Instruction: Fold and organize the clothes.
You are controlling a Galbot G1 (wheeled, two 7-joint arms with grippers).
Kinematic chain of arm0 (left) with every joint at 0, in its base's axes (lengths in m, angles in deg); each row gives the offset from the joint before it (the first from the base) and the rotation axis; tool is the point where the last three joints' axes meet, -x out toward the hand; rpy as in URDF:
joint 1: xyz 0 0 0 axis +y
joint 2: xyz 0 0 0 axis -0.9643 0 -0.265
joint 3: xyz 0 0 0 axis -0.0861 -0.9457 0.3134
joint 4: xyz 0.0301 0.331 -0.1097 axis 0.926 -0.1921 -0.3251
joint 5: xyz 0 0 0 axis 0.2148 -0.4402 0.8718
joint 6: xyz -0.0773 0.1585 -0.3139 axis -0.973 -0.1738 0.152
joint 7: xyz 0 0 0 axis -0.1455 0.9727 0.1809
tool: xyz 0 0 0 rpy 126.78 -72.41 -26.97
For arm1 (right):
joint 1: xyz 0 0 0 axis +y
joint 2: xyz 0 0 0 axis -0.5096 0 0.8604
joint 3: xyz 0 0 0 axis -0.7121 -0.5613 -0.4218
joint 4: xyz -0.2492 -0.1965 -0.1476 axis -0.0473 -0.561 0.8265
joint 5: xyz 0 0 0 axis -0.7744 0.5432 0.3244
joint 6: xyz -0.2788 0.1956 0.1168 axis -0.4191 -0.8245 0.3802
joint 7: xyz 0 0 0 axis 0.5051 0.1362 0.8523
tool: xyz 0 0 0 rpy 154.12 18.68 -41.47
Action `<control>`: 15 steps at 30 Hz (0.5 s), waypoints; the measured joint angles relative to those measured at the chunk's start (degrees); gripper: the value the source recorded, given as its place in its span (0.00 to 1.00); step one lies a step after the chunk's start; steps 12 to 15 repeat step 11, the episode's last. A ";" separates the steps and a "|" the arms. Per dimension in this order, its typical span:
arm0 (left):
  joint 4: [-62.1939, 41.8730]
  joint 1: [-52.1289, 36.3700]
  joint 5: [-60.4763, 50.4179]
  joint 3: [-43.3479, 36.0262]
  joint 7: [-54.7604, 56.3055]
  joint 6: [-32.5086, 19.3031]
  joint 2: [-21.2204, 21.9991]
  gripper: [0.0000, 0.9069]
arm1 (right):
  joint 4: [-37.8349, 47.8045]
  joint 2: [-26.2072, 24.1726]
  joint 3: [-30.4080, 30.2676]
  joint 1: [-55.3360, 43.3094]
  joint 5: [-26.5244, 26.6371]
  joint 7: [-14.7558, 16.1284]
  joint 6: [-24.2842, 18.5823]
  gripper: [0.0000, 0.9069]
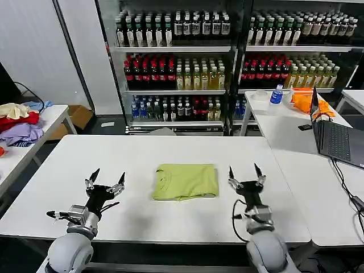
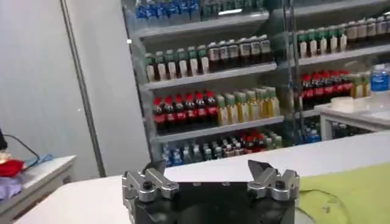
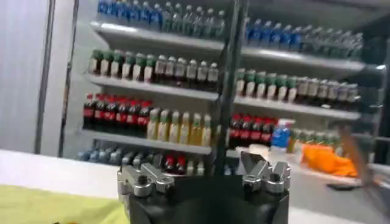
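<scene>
The folded T-shirt [image 1: 185, 181] lies on the table [image 1: 142, 153] between the left tool [image 1: 108, 181] and right tool [image 1: 245, 170]

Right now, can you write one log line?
shirt: folded, on table | left gripper: open, beside shirt | right gripper: open, beside shirt

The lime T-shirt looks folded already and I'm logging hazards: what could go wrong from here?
1. The lime T-shirt has a loose, uneven front edge; a nudge might undo the fold.
2. Both open hands, left hand and right hand, are raised on either side of it, but a sideways sweep low over the table could drag the cloth.
</scene>
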 measured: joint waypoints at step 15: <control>2.24 0.83 1.19 -0.05 -1.71 0.90 -0.26 1.00 | -10.54 -0.07 7.28 11.70 -1.70 -0.70 -1.49 1.00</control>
